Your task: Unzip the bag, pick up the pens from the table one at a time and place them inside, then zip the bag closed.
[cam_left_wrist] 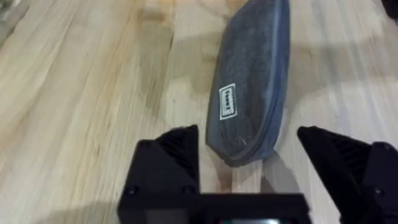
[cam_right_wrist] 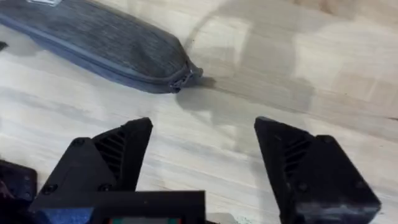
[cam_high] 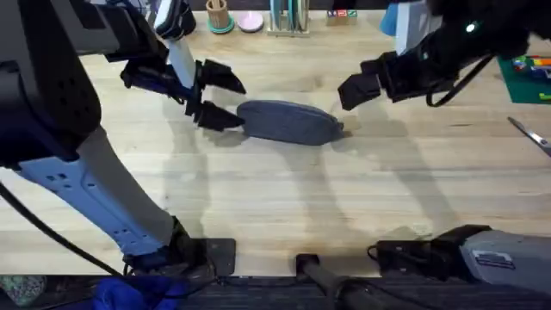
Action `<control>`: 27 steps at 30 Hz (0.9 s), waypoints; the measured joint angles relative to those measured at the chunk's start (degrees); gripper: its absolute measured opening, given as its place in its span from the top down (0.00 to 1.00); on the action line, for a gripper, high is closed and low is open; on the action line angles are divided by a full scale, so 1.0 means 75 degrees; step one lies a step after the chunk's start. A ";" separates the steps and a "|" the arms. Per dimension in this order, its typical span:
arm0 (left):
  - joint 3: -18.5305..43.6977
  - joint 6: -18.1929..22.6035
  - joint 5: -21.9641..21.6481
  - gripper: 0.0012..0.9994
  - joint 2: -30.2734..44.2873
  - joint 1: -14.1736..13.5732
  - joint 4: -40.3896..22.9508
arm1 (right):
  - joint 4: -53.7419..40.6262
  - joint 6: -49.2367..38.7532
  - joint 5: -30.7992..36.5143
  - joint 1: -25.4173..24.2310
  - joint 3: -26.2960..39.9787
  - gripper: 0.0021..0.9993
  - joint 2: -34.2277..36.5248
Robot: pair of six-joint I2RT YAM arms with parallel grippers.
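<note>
The blue-grey bag [cam_high: 288, 120] lies zipped on the table [cam_high: 275, 198], a little past its middle. My left gripper [cam_high: 239, 105] is open at the bag's left end. In the left wrist view that rounded end of the bag [cam_left_wrist: 249, 81] sits between the spread black fingers [cam_left_wrist: 174, 155] of the left gripper [cam_left_wrist: 249, 152], touching neither. My right gripper [cam_high: 355, 88] hovers open just beyond the bag's right end. In the right wrist view the bag [cam_right_wrist: 106, 43] and its zipper end [cam_right_wrist: 185, 74] lie ahead of the right gripper [cam_right_wrist: 202, 155]. The pens are out of view.
Scissors [cam_high: 532, 135] lie near the right edge, below a green mat [cam_high: 529, 79]. A cup of pencils [cam_high: 217, 15] and other holders stand along the far edge. The near half of the wooden tabletop is bare.
</note>
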 joint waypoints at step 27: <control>0.1323 -0.7462 -0.2978 0.00 -0.2009 -0.0468 0.0598 | -0.1089 -0.0317 0.0000 0.0007 0.1721 0.00 -0.0028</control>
